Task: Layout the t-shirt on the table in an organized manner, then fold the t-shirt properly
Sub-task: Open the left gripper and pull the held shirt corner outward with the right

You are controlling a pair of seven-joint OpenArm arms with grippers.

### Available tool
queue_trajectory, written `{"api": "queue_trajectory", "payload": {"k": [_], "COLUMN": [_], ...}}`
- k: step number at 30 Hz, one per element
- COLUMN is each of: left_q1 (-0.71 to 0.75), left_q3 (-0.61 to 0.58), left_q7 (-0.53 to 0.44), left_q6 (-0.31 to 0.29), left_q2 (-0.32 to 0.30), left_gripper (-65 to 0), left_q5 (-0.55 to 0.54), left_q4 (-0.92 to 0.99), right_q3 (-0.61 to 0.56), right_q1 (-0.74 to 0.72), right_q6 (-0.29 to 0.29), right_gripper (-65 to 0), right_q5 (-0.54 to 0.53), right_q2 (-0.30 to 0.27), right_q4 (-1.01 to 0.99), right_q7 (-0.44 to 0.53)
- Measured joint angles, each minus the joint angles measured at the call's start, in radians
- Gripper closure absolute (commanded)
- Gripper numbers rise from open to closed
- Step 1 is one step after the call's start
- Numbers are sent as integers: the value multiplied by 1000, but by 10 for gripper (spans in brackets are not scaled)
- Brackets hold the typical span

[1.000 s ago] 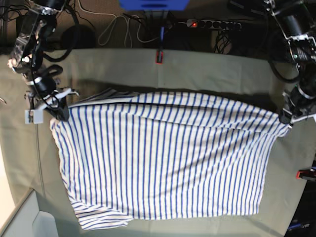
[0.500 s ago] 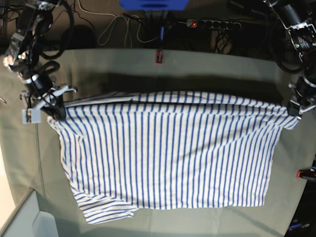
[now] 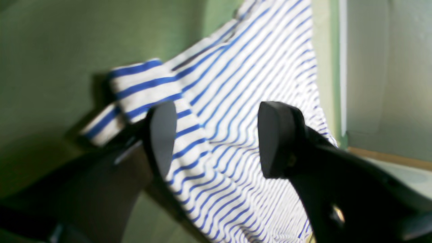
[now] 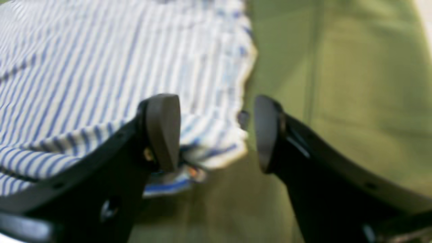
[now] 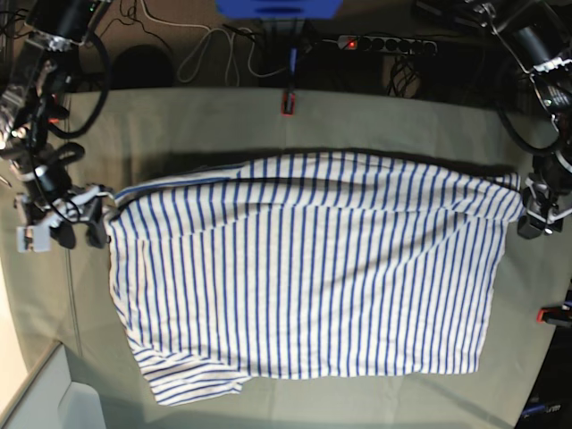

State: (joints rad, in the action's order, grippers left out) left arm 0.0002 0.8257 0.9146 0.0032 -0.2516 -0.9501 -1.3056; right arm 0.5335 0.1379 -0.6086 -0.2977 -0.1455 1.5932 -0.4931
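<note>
Grey-green surface (image 5: pixel 375 116), striped t-shirt (image 5: pixel 304 277) spread flat across middle.
Both claws gaping, gripping nothing: left claw (image 3: pixel 216 138) over one shirt corner, right claw (image 4: pixel 216 131) astride opposite hem edge. Risk: loose corner cloth snagging on a finger (image 3: pixel 162 135) during retreat, dragging layout crooked; bunched lower sleeve likely spoiling fold.

A: T-shirt (image 5: pixel 304 277)? Soft matt cloth, white w/ blue stripes, lightly rumpled.
B: Table (image 5: pixel 375 121) too: matt grey-green cloth, faint creases. Gripper fingers (image 3: pixel 162 135): smooth matt black plastic.
</note>
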Motion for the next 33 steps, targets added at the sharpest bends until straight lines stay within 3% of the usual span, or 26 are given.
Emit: {"api": "queue_trajectory", "payload": {"k": [5, 10, 13, 20, 27, 30, 33], "left_q1": [32, 42, 32, 35, 61, 55, 58], "left_q3": [104, 121, 121, 121, 122, 121, 122], "left_q7": [1, 2, 1, 2, 1, 2, 2], "left_q6": [-3, 1, 0, 0, 1, 1, 1], "left_q2": [2, 0, 2, 2, 2, 3, 3], "left_gripper": [-371, -371, -371, -371, -371, -371, -371], "left_q5": [1, 5, 3, 3, 7, 3, 4], "left_q4": [0, 10, 10, 10, 10, 10, 10], "right_q3": [93, 8, -56, -145, -175, -175, -185], "right_q1": [100, 155, 120, 3, -58, -56, -51], "right_q6": [1, 0, 0, 2, 0, 0, 2], "right_gripper": [-352, -355, -356, -355, -348, -287, -128], "right_q5": [5, 4, -4, -6, -2, -3, 0], "right_q2": [4, 3, 3, -32, -40, -37, -34], "right_q4": [-7, -71, -156, -377, -445, -445, -445], "right_q7": [5, -2, 6, 139, 151, 154, 153]}}
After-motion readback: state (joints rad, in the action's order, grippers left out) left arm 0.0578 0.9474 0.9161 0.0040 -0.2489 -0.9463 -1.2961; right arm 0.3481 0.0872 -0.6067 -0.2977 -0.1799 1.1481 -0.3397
